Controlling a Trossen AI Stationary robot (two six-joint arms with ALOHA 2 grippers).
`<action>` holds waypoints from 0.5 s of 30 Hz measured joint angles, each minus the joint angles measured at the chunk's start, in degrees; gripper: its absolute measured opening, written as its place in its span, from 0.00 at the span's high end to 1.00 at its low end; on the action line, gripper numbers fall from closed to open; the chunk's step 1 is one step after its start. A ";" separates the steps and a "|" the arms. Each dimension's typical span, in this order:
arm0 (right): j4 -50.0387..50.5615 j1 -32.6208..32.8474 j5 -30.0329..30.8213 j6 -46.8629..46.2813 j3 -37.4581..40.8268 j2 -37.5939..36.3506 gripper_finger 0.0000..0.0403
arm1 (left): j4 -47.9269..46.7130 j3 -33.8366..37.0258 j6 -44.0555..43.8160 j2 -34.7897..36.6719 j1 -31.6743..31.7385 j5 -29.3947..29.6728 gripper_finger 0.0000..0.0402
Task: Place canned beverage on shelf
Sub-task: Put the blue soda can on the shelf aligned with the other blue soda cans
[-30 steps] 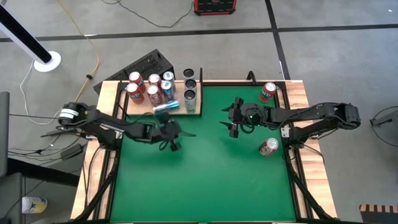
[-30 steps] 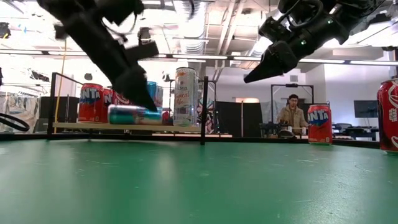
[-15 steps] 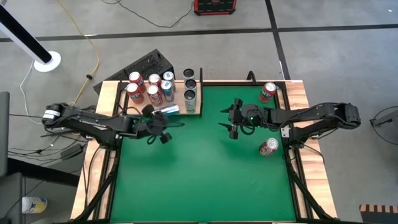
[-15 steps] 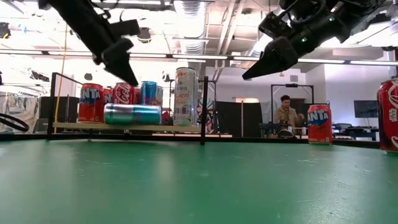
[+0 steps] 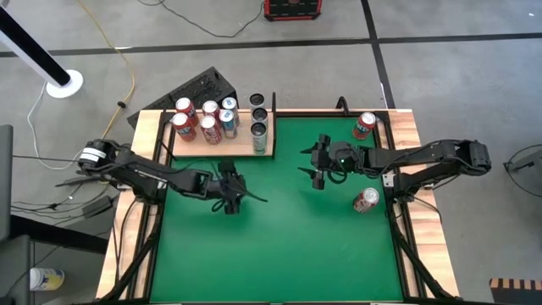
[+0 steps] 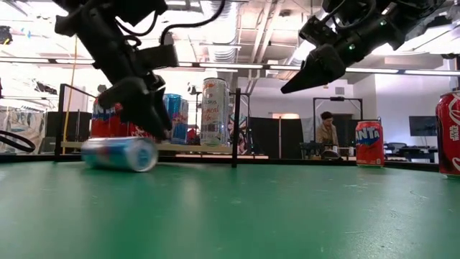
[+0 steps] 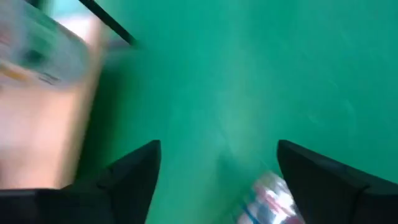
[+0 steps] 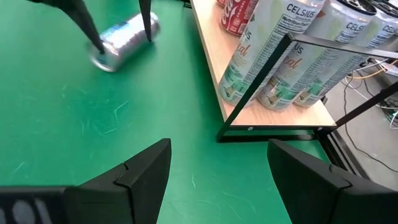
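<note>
While my left hand (image 5: 230, 196) hangs over the green surface (image 5: 279, 246) with fingers apart and nothing between them, the silver-blue can (image 6: 119, 153) lies on its side on the felt beneath it, just off the shelf's (image 5: 241, 147) front edge. Upright cans crowd the shelf. My right hand (image 5: 318, 165) waits, fingers apart and empty, above the surface's far right part.

light: bright, even overhead | shadows: soft | blur: left wrist view smeared; rolling can (image 6: 119, 153) blurred
</note>
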State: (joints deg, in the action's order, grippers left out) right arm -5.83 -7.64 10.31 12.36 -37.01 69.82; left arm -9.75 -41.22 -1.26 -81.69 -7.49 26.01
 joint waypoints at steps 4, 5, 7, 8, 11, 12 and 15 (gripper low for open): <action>-0.15 0.00 0.02 1.49 0.00 0.00 0.28 | -14.86 -4.83 -0.14 0.55 0.20 -8.78 0.20; -0.40 0.00 0.00 1.65 0.00 0.00 0.28 | -18.40 -6.33 0.73 0.82 0.20 -10.00 0.20; -0.84 -0.17 -0.01 1.64 0.00 0.00 0.28 | -22.82 -9.39 1.98 1.65 0.24 -12.69 0.20; -1.06 -0.35 0.00 1.64 0.00 0.00 0.28 | -25.59 -11.29 2.21 2.09 0.26 -14.44 0.21; -1.25 -0.57 0.04 1.27 0.00 0.00 0.28 | -35.58 -16.54 0.29 3.41 0.24 -22.85 0.24; -1.41 -0.75 0.04 1.20 0.00 0.00 0.28 | -38.54 -17.42 -0.80 3.65 0.07 -25.89 0.24; -1.76 -1.09 0.04 0.86 0.00 0.00 0.28 | -45.09 -17.29 -4.58 4.17 -2.24 -30.28 0.27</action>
State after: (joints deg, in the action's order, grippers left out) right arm -7.59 -8.73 10.35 13.22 -37.01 69.82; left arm -54.84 -58.51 -5.84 -77.52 -9.72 -4.28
